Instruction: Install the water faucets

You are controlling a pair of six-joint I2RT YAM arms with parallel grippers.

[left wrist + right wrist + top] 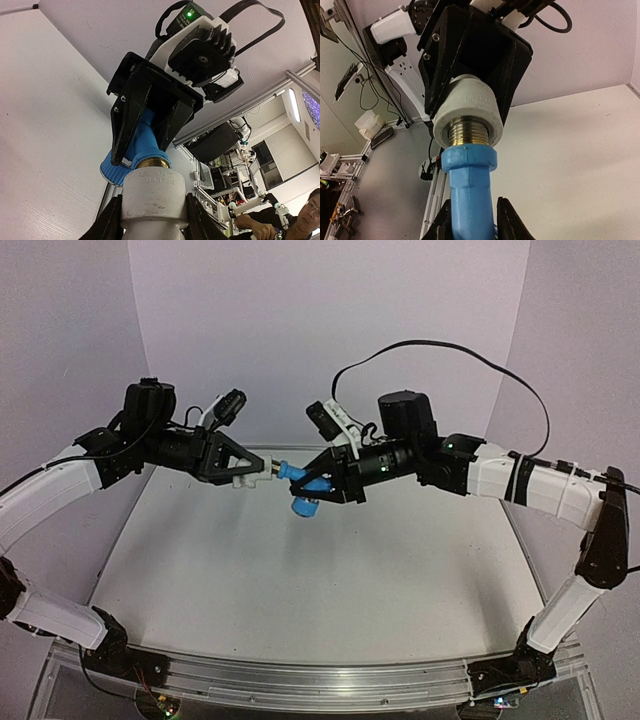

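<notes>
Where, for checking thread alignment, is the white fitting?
The white fitting hangs left of centre in top view, in the left end effector, meeting the blue tap.

left arm [50, 490], right arm [545, 485]: white shells, black joints. left gripper [257, 472], right gripper [312, 484]: black wedge frames, small screws. black cable [430, 341] loops above right arm.

Embossed lettering on the white pipe fitting [154, 192] is illegible.
</notes>
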